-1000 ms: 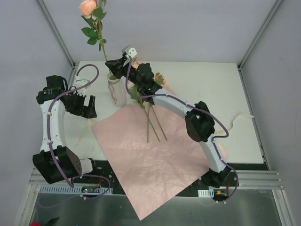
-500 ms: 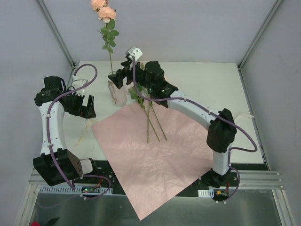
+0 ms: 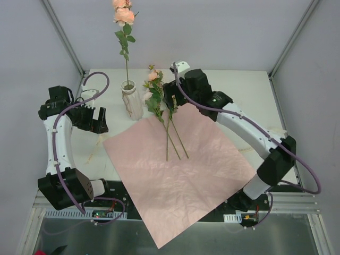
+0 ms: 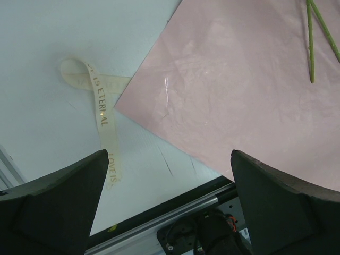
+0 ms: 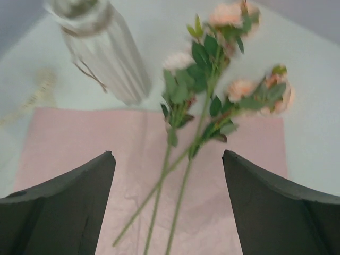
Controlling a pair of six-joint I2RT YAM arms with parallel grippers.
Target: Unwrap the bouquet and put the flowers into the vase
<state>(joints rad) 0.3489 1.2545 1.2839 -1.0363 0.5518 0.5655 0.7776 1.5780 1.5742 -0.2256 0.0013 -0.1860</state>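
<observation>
Peach flowers (image 5: 178,93) just right of vase (image 5: 106,58): hovered above with right gripper (image 5: 167,156) spread, left gripper (image 4: 169,154) also spread; risked tipping vase by swinging them into it

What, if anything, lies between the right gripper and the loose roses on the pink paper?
Nothing visible. The open right gripper hangs above the roses, which lie bare on the pink paper; the vase stands off to one side, out of the path.
</observation>
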